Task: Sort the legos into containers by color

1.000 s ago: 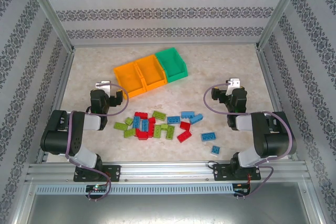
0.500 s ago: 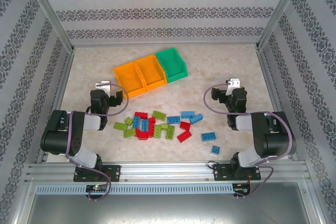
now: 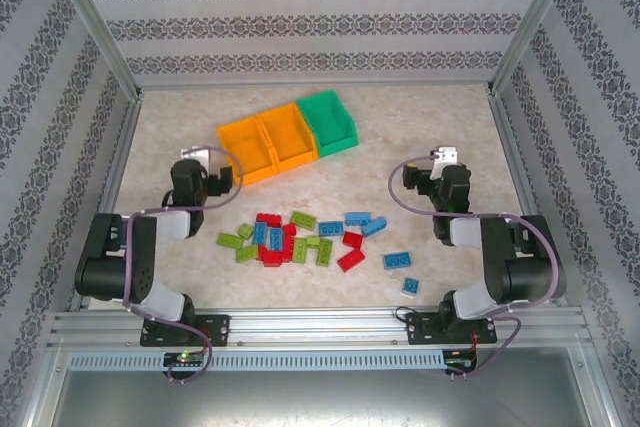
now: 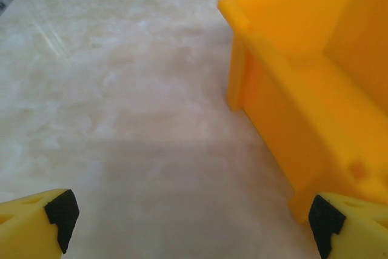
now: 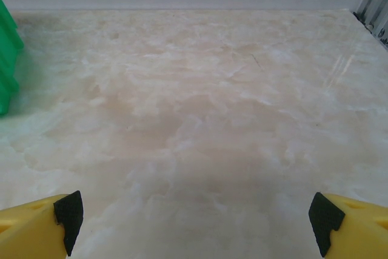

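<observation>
The legos (image 3: 300,237) lie scattered in the middle of the marble table, a loose cluster of red, light green and blue bricks, with two blue ones (image 3: 398,260) off to the right. The containers stand in a slanted row behind them: two orange bins (image 3: 247,150) (image 3: 288,137) and a green bin (image 3: 329,123). My left gripper (image 3: 208,172) hovers open just left of the nearest orange bin (image 4: 315,89), nothing between its fingertips (image 4: 60,213). My right gripper (image 3: 430,172) is open over bare table, its pads (image 5: 324,216) wide apart; the green bin's edge (image 5: 6,71) is at far left.
Patterned walls and aluminium posts (image 3: 95,22) close in the table on three sides. A metal rail (image 3: 320,325) carrying both arm bases runs along the near edge. Bare marble (image 5: 200,119) stretches ahead of the right gripper.
The left arm has swung its gripper a little toward the back, closer to the orange bin. The right arm and the bricks have stayed put.
</observation>
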You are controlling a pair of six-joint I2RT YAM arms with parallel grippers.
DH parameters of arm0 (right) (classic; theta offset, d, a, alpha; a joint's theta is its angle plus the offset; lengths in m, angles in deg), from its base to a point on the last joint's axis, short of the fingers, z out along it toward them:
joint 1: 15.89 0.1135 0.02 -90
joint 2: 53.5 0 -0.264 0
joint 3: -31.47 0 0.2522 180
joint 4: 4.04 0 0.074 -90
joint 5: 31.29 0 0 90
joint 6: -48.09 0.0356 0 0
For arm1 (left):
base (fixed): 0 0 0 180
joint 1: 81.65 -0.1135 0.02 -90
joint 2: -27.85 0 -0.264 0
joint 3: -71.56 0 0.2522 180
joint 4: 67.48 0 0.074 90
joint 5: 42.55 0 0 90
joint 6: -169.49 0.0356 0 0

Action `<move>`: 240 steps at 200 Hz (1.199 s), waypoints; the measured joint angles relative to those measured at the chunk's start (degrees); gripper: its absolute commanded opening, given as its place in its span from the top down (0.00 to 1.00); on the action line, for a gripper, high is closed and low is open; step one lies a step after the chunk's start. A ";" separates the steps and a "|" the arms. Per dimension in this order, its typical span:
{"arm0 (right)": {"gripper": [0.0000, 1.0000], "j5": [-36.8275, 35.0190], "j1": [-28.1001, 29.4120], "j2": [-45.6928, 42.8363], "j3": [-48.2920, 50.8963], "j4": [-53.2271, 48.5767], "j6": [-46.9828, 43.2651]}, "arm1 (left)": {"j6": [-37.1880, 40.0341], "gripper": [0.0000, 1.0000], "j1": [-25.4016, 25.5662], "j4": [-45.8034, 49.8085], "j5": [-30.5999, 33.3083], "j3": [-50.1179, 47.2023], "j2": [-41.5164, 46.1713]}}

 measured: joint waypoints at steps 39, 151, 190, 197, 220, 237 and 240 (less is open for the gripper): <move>0.04 -0.02 0.00 -7.74 -5.53 -14.01 2.49 | -4.17 0.00 0.00 15.23 0.57 10.93 8.50; 0.14 4.87 0.02 -6.38 -31.19 -63.49 10.84 | -21.46 0.10 0.02 49.83 -9.20 29.49 -1.77; 0.15 6.91 0.07 -4.13 -33.51 -74.16 14.80 | -24.41 0.18 0.09 52.76 -12.44 34.34 -7.85; 0.14 7.26 0.07 -4.04 -33.51 -75.71 15.43 | -24.81 0.20 0.13 53.00 -13.05 34.88 -8.76; 0.14 7.80 0.44 -4.09 -33.51 -80.13 17.46 | -25.73 0.25 0.50 53.70 -13.75 36.39 -11.13; 0.14 8.28 0.96 -4.55 -33.51 -83.30 18.21 | -25.88 0.30 0.90 54.36 -14.08 37.59 -12.61; 0.14 8.41 1.09 -4.70 -33.51 -83.87 18.29 | -25.88 0.31 0.94 54.51 -14.10 37.83 -12.85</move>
